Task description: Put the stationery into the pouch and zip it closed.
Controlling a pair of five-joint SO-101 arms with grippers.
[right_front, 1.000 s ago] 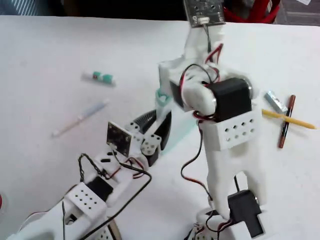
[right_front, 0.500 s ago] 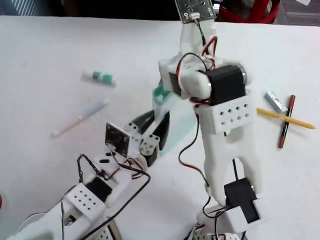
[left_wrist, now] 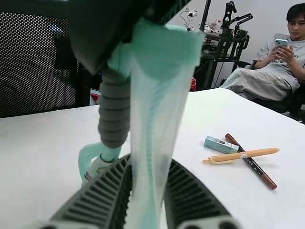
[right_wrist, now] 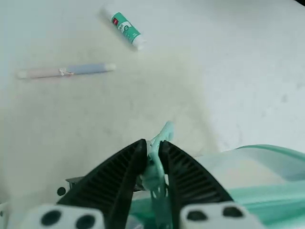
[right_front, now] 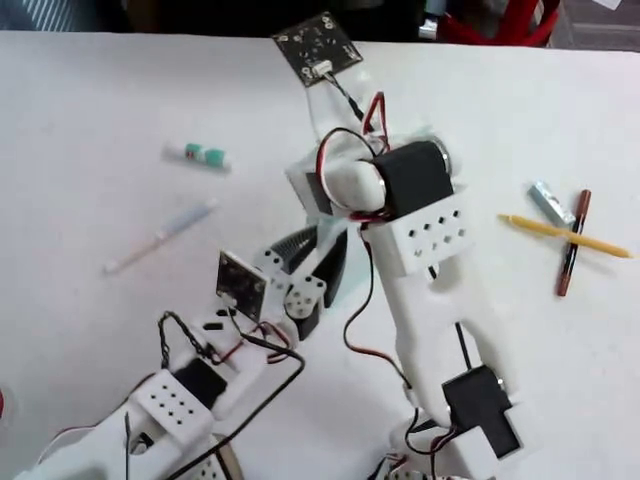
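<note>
Left gripper [left_wrist: 150, 167]: jaws clamped on the lower part of the mint-green pouch [left_wrist: 159, 109]. Right gripper [right_wrist: 153, 145]: jaws pinched shut on a mint tab at the pouch's end. The pouch is stretched upright between the two grippers, mid-table. All the stationery lies out on the white table [right_front: 80, 100]. The glue stick [right_front: 197, 154] and pale pen [right_front: 160, 237] are on the left arm's side, well apart from the pouch. On the right arm's side, the yellow pen [right_front: 535, 228] is crossed with a brown pen [right_front: 566, 268], with a small blue-grey block [right_front: 550, 203] just beside them.
</note>
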